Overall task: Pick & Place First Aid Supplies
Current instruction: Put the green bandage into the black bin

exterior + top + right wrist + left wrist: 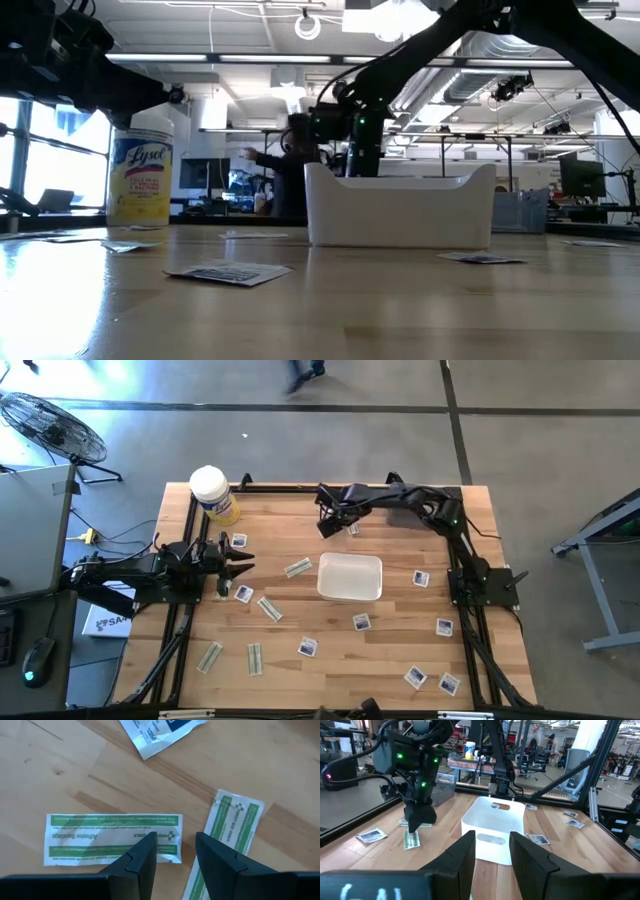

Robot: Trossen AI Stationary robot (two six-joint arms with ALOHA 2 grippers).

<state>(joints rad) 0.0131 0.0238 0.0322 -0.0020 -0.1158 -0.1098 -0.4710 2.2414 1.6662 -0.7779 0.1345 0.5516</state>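
Note:
My right gripper (331, 527) (175, 857) points down near the table's far edge, beyond the white tray (350, 578), and is open. Just below its fingers two narrow green-printed strips lie flat on the wood. One strip (112, 839) ends beside one finger, and the other strip (232, 825) runs under the second finger. A square white packet (160, 732) with blue print lies close by. I cannot tell whether the fingertips touch the strips. My left gripper (245, 565) (492, 855) waits level and open at the table's left side, facing the tray (492, 822).
A yellow canister (215, 495) with a white lid stands at the far left corner. Several more packets lie scattered over the wood, among them a strip (297, 568) left of the tray and a square one (361, 622) in front of it. Black frame rails (470, 620) line the table's sides.

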